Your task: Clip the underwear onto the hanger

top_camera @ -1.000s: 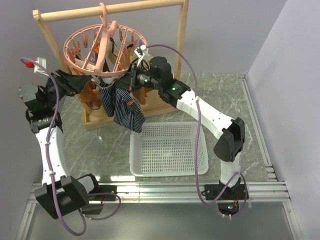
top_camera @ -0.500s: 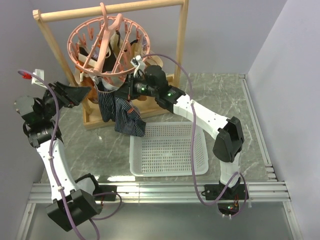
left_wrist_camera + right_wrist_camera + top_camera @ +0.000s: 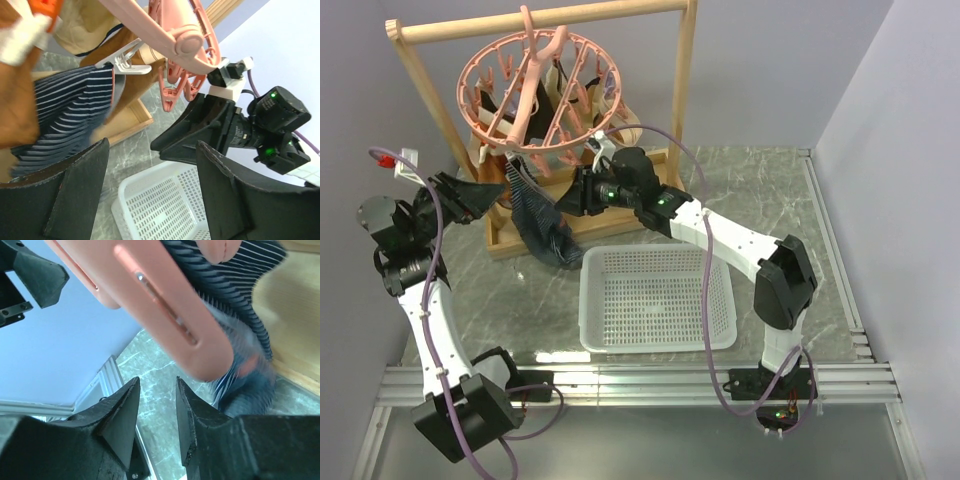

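The pink ring hanger [image 3: 540, 90] hangs by its hook from the wooden rack. The navy striped underwear [image 3: 542, 225] dangles from a clip at the ring's lower left edge, bunched into a narrow drape. My left gripper [image 3: 498, 195] is open and empty just left of the underwear. My right gripper [image 3: 572, 195] is open and empty just right of it. The left wrist view shows the underwear [image 3: 70, 105], pink hanger spokes [image 3: 185, 45] and wide open jaws. The right wrist view shows a blurred pink hanger part [image 3: 170, 310], the underwear [image 3: 235, 295] and slightly parted, empty jaws.
The wooden rack frame [image 3: 535, 20] stands at the back left with its base on the table. Brown and tan garments [image 3: 620, 130] hang on the hanger. A white mesh basket [image 3: 660, 343] sits on the marble table in front, also in the left wrist view [image 3: 160, 210].
The hanger has swung back up and tilted. The underwear now hangs narrower and further left. My right gripper dropped down away from the ring; my left gripper pulled back slightly.
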